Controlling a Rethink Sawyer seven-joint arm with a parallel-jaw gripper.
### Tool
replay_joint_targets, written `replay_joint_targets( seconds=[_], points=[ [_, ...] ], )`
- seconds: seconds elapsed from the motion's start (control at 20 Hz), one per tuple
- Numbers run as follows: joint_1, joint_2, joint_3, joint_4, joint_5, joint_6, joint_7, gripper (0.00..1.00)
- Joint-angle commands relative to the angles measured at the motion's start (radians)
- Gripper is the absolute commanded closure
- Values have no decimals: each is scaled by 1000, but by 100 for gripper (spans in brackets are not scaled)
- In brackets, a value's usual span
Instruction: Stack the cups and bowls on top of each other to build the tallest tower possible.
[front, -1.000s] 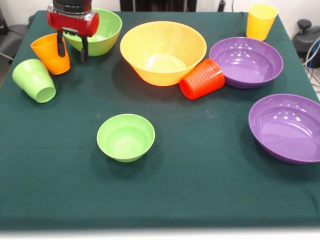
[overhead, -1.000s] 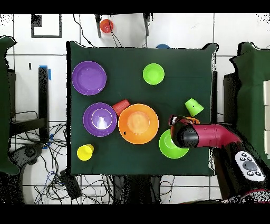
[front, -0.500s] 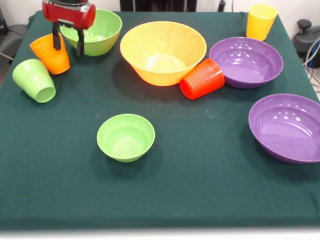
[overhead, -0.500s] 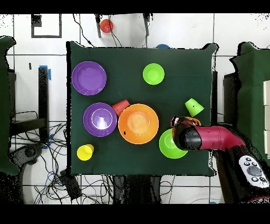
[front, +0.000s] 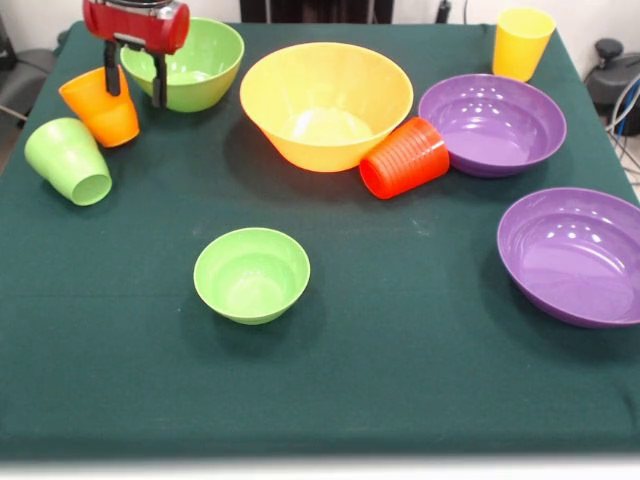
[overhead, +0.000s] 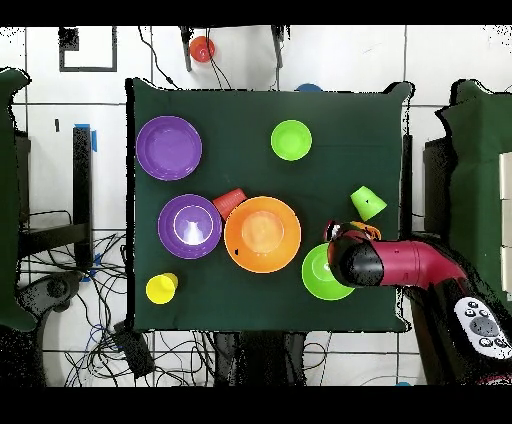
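My gripper (front: 135, 88) hangs open at the back left, its fingers either side of the right wall of the tilted orange cup (front: 95, 110). Behind it sits the medium green bowl (front: 200, 60). The large orange-yellow bowl (front: 325, 100) stands mid-back, and the red cup (front: 405, 157) lies on its side against it. To the right are two purple bowls (front: 492, 122) (front: 575, 255) and the yellow cup (front: 522, 42). The light green cup (front: 68, 160) is tipped over at the left, and the small green bowl (front: 252, 273) sits in the middle. No tower shows. From overhead, my arm (overhead: 400, 262) covers part of the medium green bowl (overhead: 318, 280).
A dark green cloth (front: 400, 380) covers the table. In the overhead view, cables trail on the floor around it, a small red object (overhead: 202, 48) lies beyond the far edge, and a grey button panel sits on my arm.
My gripper has risen a little and shifted slightly left in the front view. The orange cup stays almost where it was, and the other pieces have not moved.
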Motion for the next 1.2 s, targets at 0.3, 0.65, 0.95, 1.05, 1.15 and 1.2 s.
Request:
replay_joint_targets(
  seconds=[0.3, 0.65, 0.95, 1.05, 1.15, 1.2],
  points=[
    [-8, -37, 130, 72, 29, 92, -98, 0],
    [-7, -48, 130, 75, 26, 107, -96, 0],
    [-4, -75, 135, 89, 40, 131, -100, 0],
    [-1, -78, 139, 84, 45, 138, -102, 0],
    [-2, -84, 142, 88, 48, 141, -101, 0],
    [-2, -86, 143, 89, 50, 142, -101, 0]
  ],
)
